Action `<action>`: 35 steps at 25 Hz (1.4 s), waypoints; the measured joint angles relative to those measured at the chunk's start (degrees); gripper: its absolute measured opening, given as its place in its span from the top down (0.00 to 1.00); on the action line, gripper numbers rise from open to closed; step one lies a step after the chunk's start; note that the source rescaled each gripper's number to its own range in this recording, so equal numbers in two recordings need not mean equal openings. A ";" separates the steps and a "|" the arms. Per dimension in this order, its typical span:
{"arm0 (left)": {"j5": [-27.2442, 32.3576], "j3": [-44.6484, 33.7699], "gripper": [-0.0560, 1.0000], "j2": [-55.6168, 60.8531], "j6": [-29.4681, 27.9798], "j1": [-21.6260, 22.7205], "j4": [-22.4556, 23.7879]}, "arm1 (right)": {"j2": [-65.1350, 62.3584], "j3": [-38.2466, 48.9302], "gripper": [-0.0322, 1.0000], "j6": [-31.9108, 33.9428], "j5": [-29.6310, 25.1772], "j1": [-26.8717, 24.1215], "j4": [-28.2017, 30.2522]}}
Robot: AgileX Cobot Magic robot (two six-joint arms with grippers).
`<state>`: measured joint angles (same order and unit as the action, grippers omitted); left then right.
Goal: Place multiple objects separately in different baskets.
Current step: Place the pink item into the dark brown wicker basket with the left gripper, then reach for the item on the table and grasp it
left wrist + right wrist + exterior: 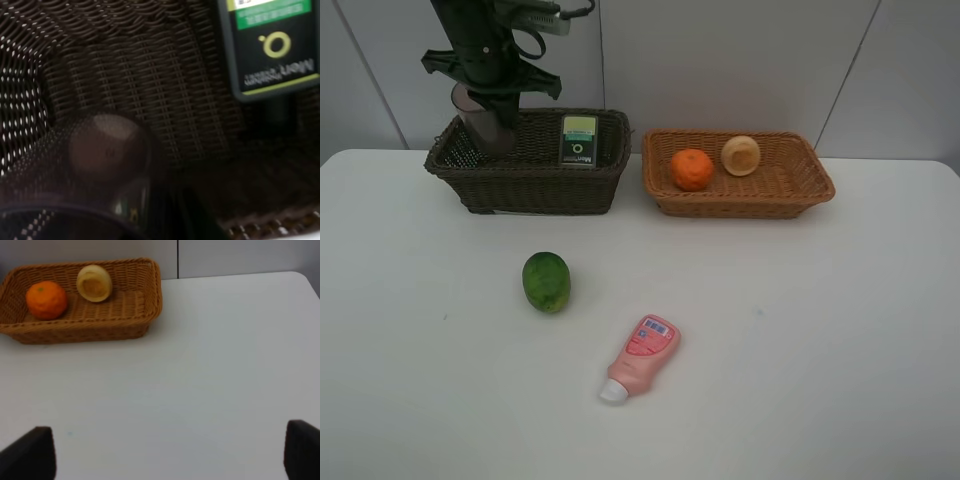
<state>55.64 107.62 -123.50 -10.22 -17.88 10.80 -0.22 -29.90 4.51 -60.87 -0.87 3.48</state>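
My left gripper [501, 125] reaches down into the left end of the dark brown basket [530, 185] and is shut on the rim of the translucent mauve cup [470, 112]. The left wrist view looks down through the blurred cup [107, 150] onto the basket floor [165, 90]. The dark green-labelled bottle [579, 140] lies in that basket and also shows in the left wrist view [270, 50]. The orange [691, 169] and the peach-like fruit [740, 155] lie in the light tan basket [740, 205]. The green oval fruit [546, 281] and the pink squeeze bottle [640, 358] lie on the table. My right gripper [165, 455] is open and empty.
The white table [820, 330] stands against a grey wall. The two baskets stand side by side along its back edge. In the right wrist view the tan basket [100, 325] with the orange [46, 300] and the peach [94, 283] lies some way from the gripper.
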 joint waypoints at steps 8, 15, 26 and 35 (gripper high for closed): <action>-6.22 0.38 0.89 -5.93 0.52 2.15 0.92 | 0.00 0.00 0.03 0.00 0.00 0.00 0.00; -11.62 0.44 0.89 -8.31 0.56 2.58 -1.02 | 0.00 0.00 0.03 0.00 0.00 0.00 0.00; -12.33 0.44 0.18 -8.55 0.56 2.58 -2.15 | 0.00 0.00 0.03 0.00 0.00 0.00 0.00; -10.03 0.44 0.01 -2.69 0.58 1.62 -2.15 | 0.00 0.00 0.03 0.00 0.00 0.00 0.00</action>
<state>45.61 108.07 -126.19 -9.64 -16.26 8.65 -0.22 -29.90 4.51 -60.87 -0.87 3.48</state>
